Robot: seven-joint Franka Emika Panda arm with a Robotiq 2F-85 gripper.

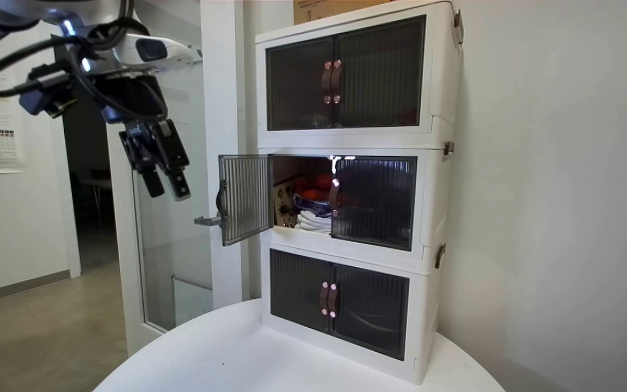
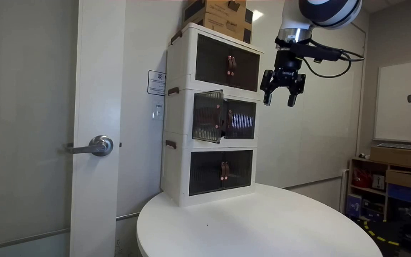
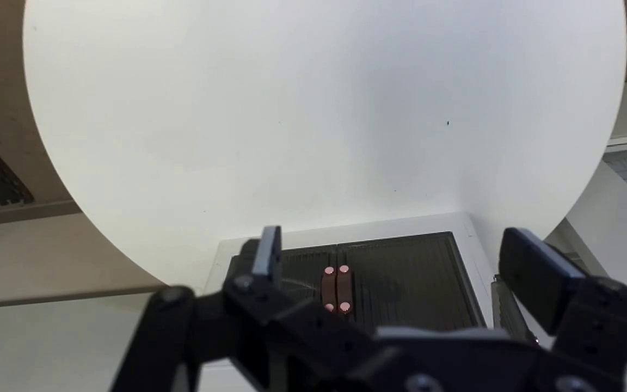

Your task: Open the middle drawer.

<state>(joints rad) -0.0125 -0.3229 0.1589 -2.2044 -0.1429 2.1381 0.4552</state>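
1. Black two-finger Robotiq gripper [image 2: 279, 101]: fingers [image 2: 268, 99] spread well apart, in midair.
2. White-framed, boxy middle drawer [image 1: 362, 209], dark smoky see-through front, small brown handle [image 1: 335, 197]: central, between matching top unit [image 1: 381, 76] and bottom unit [image 1: 370, 316].
3. Its ribbed smoky left-hand door [image 1: 246, 198] stands swung outward in both exterior views; matching right-hand door [image 2: 241, 123] closed.
4. Orange, blue and white items [image 1: 313, 209] inside, too dim to identify.
5. Bottom unit rests on round white table [image 2: 262, 221].

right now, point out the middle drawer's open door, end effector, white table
Middle drawer's open door [image 1: 246, 198]: in an exterior view, middle of its ribbed pane
End effector [image 2: 279, 100]: in an exterior view, midway between its fingertips
White table [image 3: 292, 103]: in the wrist view, bare top
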